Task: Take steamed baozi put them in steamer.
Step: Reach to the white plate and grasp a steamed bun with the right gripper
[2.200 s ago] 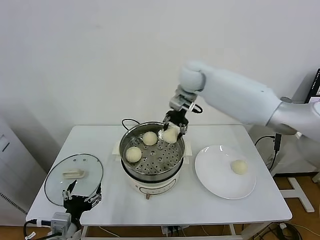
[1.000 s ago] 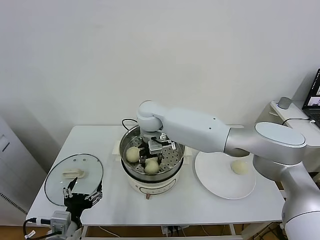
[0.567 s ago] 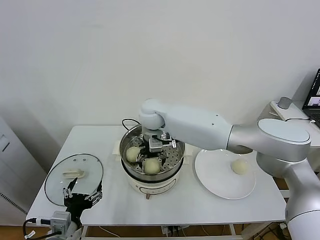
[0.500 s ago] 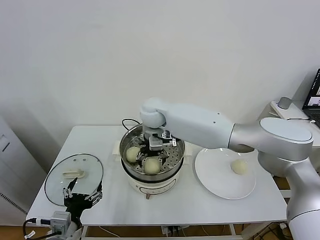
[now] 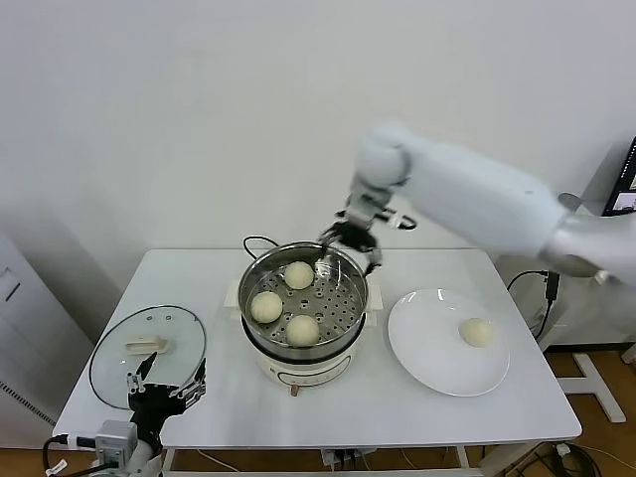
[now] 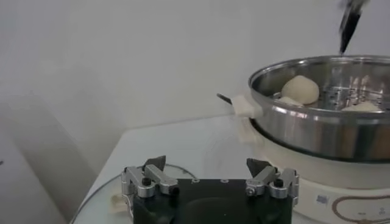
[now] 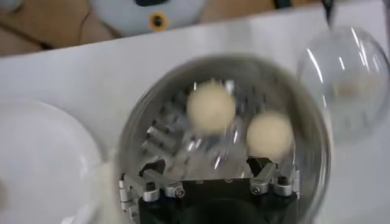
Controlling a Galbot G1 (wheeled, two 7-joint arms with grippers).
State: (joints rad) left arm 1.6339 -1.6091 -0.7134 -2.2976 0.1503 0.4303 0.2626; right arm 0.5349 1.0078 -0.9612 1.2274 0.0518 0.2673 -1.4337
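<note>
Head view: three steamed baozi (image 5: 302, 328) in steamer (image 5: 260, 339), right gripper (image 5: 350, 243) above rim, jaws open, empty. Last bun on plate (image 5: 437, 368): risk of squashing soft dough. Left gripper (image 5: 164, 388) parked, jaws open.

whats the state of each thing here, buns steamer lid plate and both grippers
steamer: uncovered, three buns on its perforated floor
buns in the steamer: three, sitting apart, none gripped
last bun: alone on the plate, not yet moved
plate: on the table, right of the steamer
glass lid: off, lying flat on the table at the left
right gripper: open, empty, above the steamer's far rim
left gripper: open, empty, parked by the lid
</note>
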